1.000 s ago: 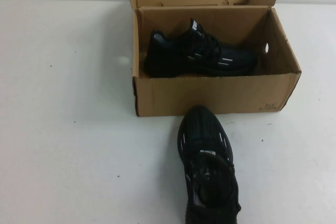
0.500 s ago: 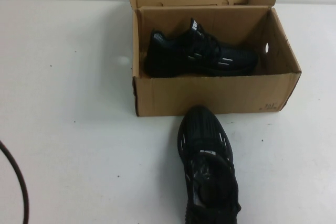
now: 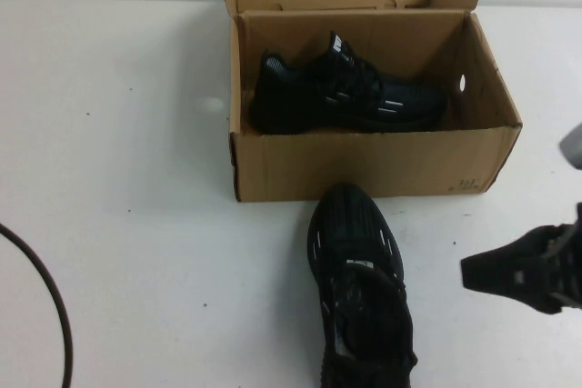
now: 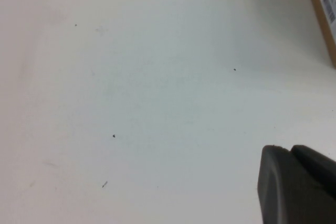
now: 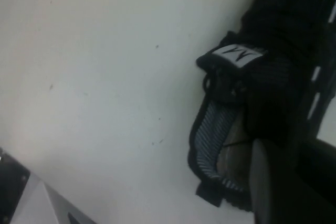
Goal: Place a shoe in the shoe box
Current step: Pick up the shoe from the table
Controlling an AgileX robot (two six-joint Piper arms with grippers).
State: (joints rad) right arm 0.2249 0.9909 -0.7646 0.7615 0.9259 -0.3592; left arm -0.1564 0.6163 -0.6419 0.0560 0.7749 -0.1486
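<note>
Right pincer [image 3: 509, 272] beside shoe [image 3: 360, 290].

Shoe box [image 3: 368, 163] toward the far side of the table [image 3: 127, 206], a little right of centre, lid flap standing at its far edge. One sneaker [image 3: 350, 97] lies inside on its side, toe to the right, against the near wall. The shoe [image 3: 359, 293] sits on the table just in front of the box, toe close to the box's front wall, heel toward the robot.

Right gripper [image 3: 518, 272] over the table right of the shoe, apart from it, in from the right edge. Left gripper [image 4: 294, 187] over bare table; box corner at the edge of its wrist view. A cable [image 3: 50, 293] curves in at the near left.
</note>
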